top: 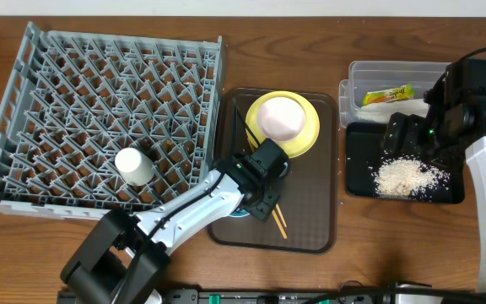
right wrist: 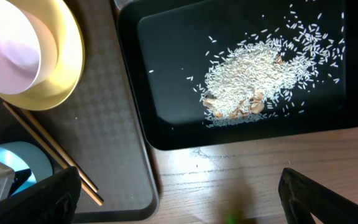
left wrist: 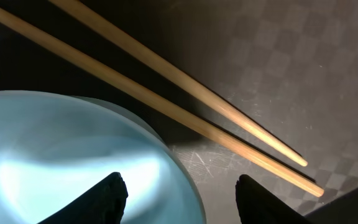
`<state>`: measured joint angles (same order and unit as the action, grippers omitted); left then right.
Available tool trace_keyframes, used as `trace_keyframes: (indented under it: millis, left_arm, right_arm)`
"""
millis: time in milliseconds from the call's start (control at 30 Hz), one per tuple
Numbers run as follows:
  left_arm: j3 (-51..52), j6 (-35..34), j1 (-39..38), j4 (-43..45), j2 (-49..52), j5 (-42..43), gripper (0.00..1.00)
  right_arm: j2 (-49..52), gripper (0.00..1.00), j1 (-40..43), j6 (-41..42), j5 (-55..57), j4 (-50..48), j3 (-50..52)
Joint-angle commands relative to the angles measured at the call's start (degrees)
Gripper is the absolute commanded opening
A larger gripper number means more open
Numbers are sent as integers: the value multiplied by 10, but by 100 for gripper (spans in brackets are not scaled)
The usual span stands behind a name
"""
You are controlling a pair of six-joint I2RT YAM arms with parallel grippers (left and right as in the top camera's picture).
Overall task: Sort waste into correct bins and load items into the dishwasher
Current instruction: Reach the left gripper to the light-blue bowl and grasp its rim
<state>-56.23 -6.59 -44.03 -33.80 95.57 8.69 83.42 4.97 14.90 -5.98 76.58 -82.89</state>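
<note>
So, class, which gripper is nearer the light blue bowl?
Left. The left gripper straddles the rim of the light blue bowl on the brown tray. The right gripper hangs above the black tray, well apart from the bowl.

The only furniture is a table (top: 378, 249) of brown wood, with darker grain lines running across it. The light is even, and shadows are soft.
</note>
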Motion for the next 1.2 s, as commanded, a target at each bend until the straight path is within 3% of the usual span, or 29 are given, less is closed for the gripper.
trace_keyframes:
  millis: [0,133,300,367,1167]
  left_arm:
    - [6,3,-1,0,21,-8,60]
    - [6,3,-2,0,36,-8,55]
    - [5,3,-2,0,37,-8,36]
    - [5,3,-2,0,36,-8,33]
    - [-3,3,-2,-6,8,-8,22]
  right_arm:
    - [-2,99,3,7,-3,2,-5]
    - [-2,99,3,7,-3,4,-5]
    - [-2,99,3,7,-3,4,-5]
    - [-2,99,3,7,-3,5,-5]
    - [-2,99,3,2,-3,8,-5]
